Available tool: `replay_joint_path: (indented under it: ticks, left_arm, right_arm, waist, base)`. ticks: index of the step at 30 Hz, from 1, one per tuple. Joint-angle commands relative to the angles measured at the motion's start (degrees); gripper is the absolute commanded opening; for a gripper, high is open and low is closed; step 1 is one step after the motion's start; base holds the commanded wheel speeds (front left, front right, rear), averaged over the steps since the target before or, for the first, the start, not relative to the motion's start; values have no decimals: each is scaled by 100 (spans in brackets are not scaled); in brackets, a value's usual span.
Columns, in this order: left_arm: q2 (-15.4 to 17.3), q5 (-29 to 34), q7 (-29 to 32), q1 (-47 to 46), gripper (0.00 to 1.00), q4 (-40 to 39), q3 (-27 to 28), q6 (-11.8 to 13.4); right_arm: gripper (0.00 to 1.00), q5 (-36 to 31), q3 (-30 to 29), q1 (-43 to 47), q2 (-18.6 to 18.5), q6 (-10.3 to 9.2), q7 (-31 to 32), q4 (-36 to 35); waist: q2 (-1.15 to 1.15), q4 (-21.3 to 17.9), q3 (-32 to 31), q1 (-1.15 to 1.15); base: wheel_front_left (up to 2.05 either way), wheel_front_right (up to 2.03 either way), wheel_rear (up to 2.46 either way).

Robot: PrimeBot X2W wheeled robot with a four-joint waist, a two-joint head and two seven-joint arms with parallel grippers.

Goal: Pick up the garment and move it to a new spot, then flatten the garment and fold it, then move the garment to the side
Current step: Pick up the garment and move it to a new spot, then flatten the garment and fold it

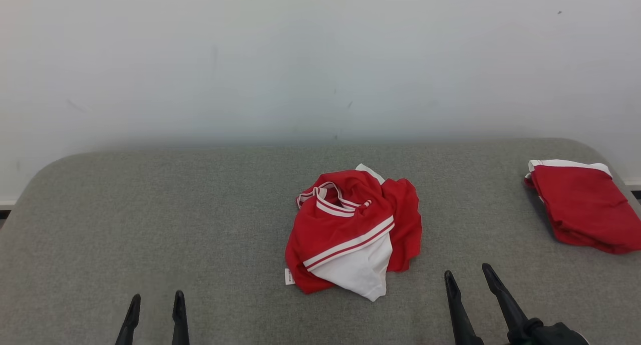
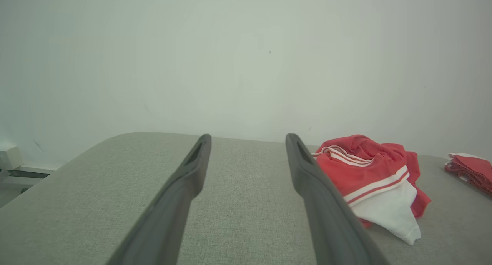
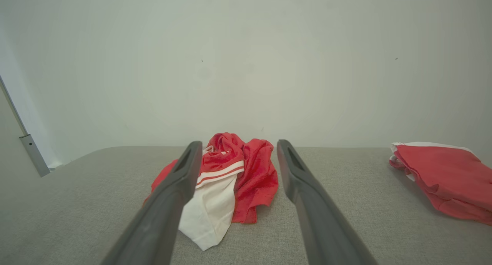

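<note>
Red mesh-like cloth with white stripes lies crumpled in a heap at the middle of the grey fabric-covered worktop (image 1: 150, 210). This is the garment (image 1: 350, 230), with its banded neckline on top and a white panel spilling toward the near edge. From the head view both pairs of jaws hang low at the near edge, spread apart and holding nothing. The left jaws sit well off to the heap's left, the right jaws nearer, off its near right corner. I'd say they are poised for the first pick-up, and nothing is lifted yet.

A second red piece, a folded garment (image 1: 583, 207), rests at the far right end, well apart. It takes up that side, so room for a new spot looks better to the left.

Along the left wrist, two dark fingers (image 2: 184, 188) frame bare worktop, with the garment (image 2: 369, 172) off to their right.

Along the right wrist, the garment (image 3: 226, 180) sits left of centre, partly hidden by the left finger. The folded garment (image 3: 442, 176) lies off to the right. A pale upright strip (image 3: 32, 153) at the left edge may be a door frame, though it is hard to tell.
</note>
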Motion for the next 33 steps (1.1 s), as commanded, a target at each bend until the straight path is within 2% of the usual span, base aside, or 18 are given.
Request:
replay_joint_path:
  ticks: [1,4,12,27,33]
  left_arm:
    - [-64,149,-21,179,100,34,111,-134]
    - [-167,358,-21,270,100,101,252,-285]
    - [-291,690,-21,324,100,249,389,-422]
    - [-364,887,-21,250,100,356,387,-434]
    - [-365,754,-21,216,100,376,341,-390]
  right_arm:
    - [100,-39,-19,93,12,-14,-4,16]
    - [100,-75,-65,143,33,-14,-4,62]
    - [100,-63,-26,107,49,-14,-4,73]
    - [100,-55,-49,108,17,-14,-4,62]
    - [100,-27,-57,107,29,-14,-4,79]
  waist:
    - [0,-22,-22,1]
    - [0,-80,-40,1]
    - [0,-179,-57,1]
    - [0,-224,-14,1]
    - [0,-250,8,1]
  base:
    - [0,0,0]
    - [0,0,0]
    - [0,0,0]
    - [0,0,0]
    - [0,0,0]
